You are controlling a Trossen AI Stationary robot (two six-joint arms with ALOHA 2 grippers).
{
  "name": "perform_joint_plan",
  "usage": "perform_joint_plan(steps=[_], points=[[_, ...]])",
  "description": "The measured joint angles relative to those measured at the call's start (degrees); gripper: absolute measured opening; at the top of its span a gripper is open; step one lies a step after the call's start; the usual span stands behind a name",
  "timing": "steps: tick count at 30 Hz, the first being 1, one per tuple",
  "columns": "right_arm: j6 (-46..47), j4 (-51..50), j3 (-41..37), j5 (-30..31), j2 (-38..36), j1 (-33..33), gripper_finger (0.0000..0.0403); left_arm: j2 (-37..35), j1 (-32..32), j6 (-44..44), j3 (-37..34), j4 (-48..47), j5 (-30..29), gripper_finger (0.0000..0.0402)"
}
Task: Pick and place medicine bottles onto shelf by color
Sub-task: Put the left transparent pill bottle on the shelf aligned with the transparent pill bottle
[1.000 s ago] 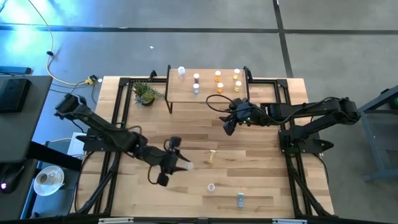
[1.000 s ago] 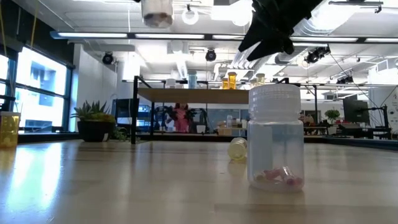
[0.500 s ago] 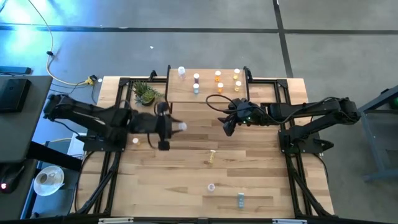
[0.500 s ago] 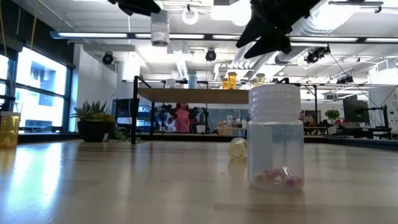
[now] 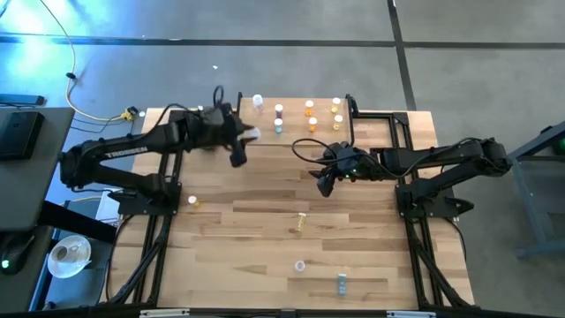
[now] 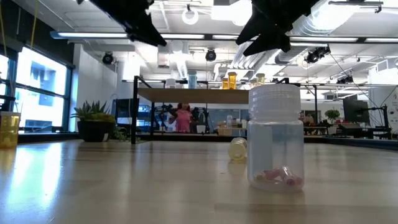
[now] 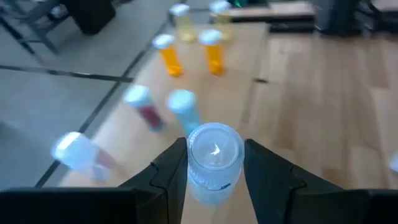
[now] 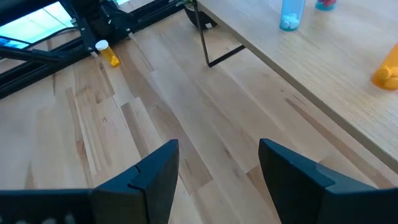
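Observation:
My left gripper (image 5: 244, 136) is shut on a clear white-capped bottle (image 7: 212, 160), above the left part of the light-wood shelf (image 5: 297, 134). White (image 5: 258, 102), pink (image 5: 279, 110), teal (image 5: 278, 127), orange (image 5: 310, 108) and yellow (image 5: 336, 106) bottles stand on the shelf on their bases. My right gripper (image 5: 323, 184) is open and empty, above the table just in front of the shelf; its fingers (image 8: 155, 171) stand wide apart. On the table stands a clear bottle with pink pills (image 6: 275, 137); a teal one (image 5: 341, 282) and a yellow one (image 5: 301, 223) lie on their sides. My left gripper pinches the bottle's body (image 7: 210, 182) just below the white cap between its two fingers (image 7: 173, 169). The fingers slant down from the table's left. The bottle is lifted clear, its cap (image 7: 214, 146) toward the wrist camera, over the shelf board.
A small potted plant (image 5: 206, 132) stands left of the shelf, close to my left arm. An orange bottle (image 5: 192, 201) stands near the table's left rail. Black frame rails run along both table sides. Bare wood lies between the shelf and the near bottles.
My left gripper has carried the clear bottle from the table's near middle toward the far edge, up to the shelf's left end, turning as it went. The bottle stays held and clear of the table.

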Motion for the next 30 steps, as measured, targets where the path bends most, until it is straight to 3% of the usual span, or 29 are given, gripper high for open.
perform_joint_plan(steps=[13, 30], points=[[0.0, -0.2, 0.0, 0.0, 0.0, 0.0, 0.0213, 8.8, 15.1, 0.3, 0.0, 6.4, 8.5, 0.0127], [0.3, -0.5, 0.0, 1.0, 0.0, 0.0, 0.0213, 12.9, 16.4, -5.3, 0.1, 9.2, 10.4, 0.0127]])
